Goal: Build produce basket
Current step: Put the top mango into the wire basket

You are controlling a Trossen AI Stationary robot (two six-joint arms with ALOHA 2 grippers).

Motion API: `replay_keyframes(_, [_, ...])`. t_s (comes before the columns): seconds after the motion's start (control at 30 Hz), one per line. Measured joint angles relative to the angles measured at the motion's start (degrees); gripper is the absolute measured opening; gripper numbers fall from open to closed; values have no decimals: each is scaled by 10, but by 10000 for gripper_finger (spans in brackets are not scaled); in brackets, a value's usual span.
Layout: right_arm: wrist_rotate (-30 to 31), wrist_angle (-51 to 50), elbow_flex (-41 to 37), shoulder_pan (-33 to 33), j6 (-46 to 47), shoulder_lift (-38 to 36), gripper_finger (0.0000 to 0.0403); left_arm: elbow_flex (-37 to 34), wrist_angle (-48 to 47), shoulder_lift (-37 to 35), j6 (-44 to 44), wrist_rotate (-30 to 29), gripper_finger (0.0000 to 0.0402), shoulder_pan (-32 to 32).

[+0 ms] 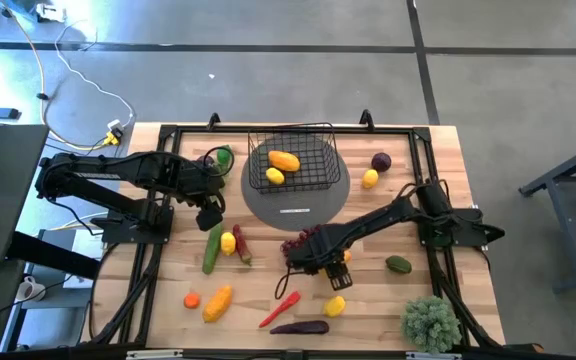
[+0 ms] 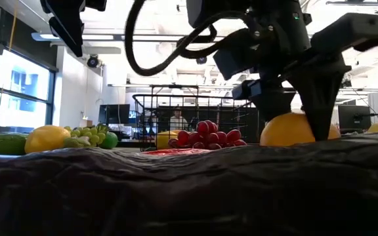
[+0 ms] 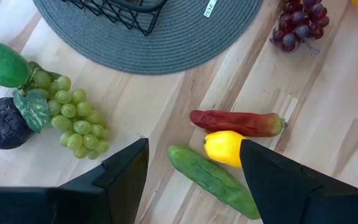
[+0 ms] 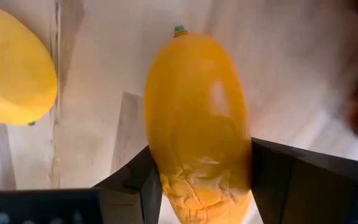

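Produce lay scattered over the wooden worktop (image 1: 168,270) in the high view, and the one black wire-mesh basket (image 1: 293,160) stood on the round grey mat (image 1: 298,200) at the far middle, two yellow-orange pieces inside. On the worktop I counted one cucumber (image 1: 212,249), several lemons (image 1: 228,242), one red chilli (image 1: 241,246), one eggplant (image 1: 300,327) and one bushy plant (image 1: 430,322) at the near right corner. The left end effector (image 1: 210,214) hung above the wood left of the mat. The right end effector (image 1: 337,270) sat low over an orange fruit (image 1: 341,278).

In the low view one bunch of red-purple grapes (image 2: 209,136) and one green bunch (image 2: 87,136) stood before the basket's open grid; the right end effector's dark fingers came down onto the smooth orange fruit.

The left wrist view showed its two fingers (image 3: 123,171) standing wide apart, holding nothing, above the glossy cucumber, lemon and chilli, which lay touching.

The right wrist view showed its fingers (image 4: 145,180) on either side of the oval orange fruit, close against its wrinkled end; whether they gripped I could not tell. One yellow fruit (image 4: 11,68) lay beside.
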Motion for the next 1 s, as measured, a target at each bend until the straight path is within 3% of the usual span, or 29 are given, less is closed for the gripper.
replay_keyframes(0.63, [-27, 14, 0, -110, 76, -144, 157, 0, 3, 0, 1, -7, 243, 29])
replay_keyframes(1.0, [-21, 103, 0, -191, 106, -189, 157, 0, 10, 0, 1, -22, 243, 49])
